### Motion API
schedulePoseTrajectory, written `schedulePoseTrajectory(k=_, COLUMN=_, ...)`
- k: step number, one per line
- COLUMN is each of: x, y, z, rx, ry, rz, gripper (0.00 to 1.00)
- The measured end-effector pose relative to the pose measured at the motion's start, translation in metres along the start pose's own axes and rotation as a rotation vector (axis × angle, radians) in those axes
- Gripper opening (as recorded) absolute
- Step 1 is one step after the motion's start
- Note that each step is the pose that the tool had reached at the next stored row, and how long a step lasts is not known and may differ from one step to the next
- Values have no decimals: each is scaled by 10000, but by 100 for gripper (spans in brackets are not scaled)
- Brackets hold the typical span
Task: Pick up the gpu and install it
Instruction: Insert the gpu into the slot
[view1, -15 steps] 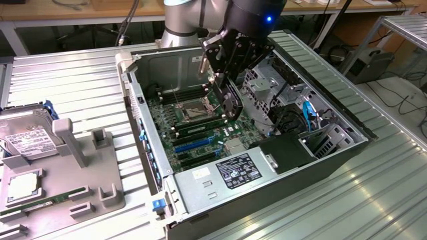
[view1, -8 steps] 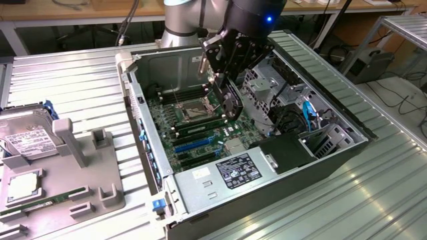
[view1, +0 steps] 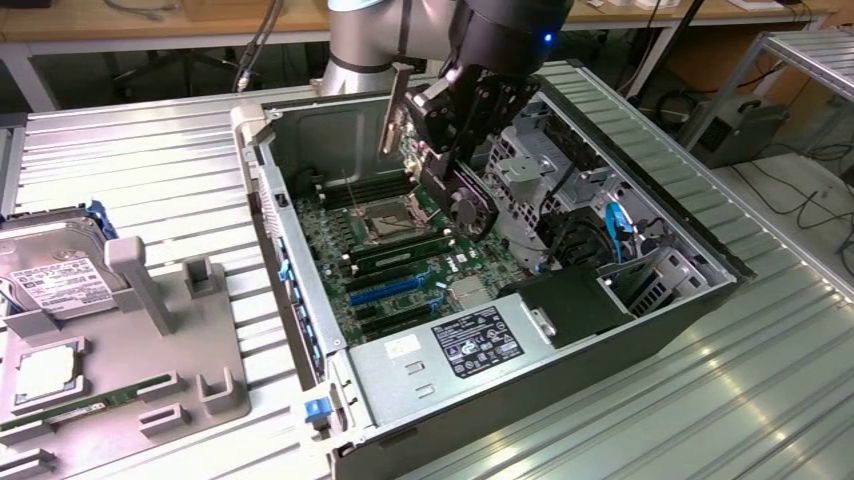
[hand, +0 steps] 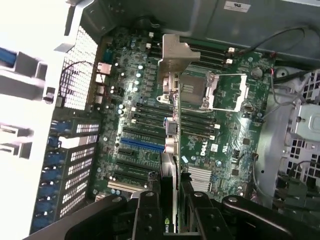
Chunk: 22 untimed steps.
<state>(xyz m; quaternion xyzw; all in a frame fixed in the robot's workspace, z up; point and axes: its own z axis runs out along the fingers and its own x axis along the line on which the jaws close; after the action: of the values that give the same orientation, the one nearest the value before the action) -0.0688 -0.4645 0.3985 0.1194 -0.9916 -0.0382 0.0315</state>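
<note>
My gripper (view1: 447, 150) hangs over the open computer case (view1: 641, 130), shut on the gpu (view1: 470, 200). The gpu is a black card with a round fan, and it is held upright on its edge above the green motherboard (view1: 387, 250). Its silver bracket (view1: 392, 110) points toward the case's rear wall. In the wrist view the gpu (hand: 170, 150) appears edge-on between the black fingers (hand: 147, 210), with its bracket (hand: 175, 55) at the far end. It hovers over the motherboard (hand: 225, 145), near the blue slot (hand: 142, 145), and is clear of the board.
A CPU socket (view1: 396, 218), a drive cage (view1: 534, 160) and a power supply (view1: 454, 350) crowd the inside of the case. On the exterior view's left, a grey fixture (view1: 147, 330) carries a hard drive (view1: 54, 270), a processor chip (view1: 47, 370) and a green memory stick (view1: 80, 410).
</note>
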Motion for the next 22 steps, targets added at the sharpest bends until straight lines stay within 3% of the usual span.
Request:
schedulePoseTrajectory(k=6, x=0, y=-1, z=5, rx=61, ry=97, rz=-1256, gripper=26)
schedulePoseTrajectory(k=15, x=-1, y=-1, z=11, rx=143, ry=190, rz=-2887, gripper=26)
schedulePoseTrajectory(k=22, x=-1, y=-2, z=16, rx=187, ry=210, rz=-3941, gripper=26)
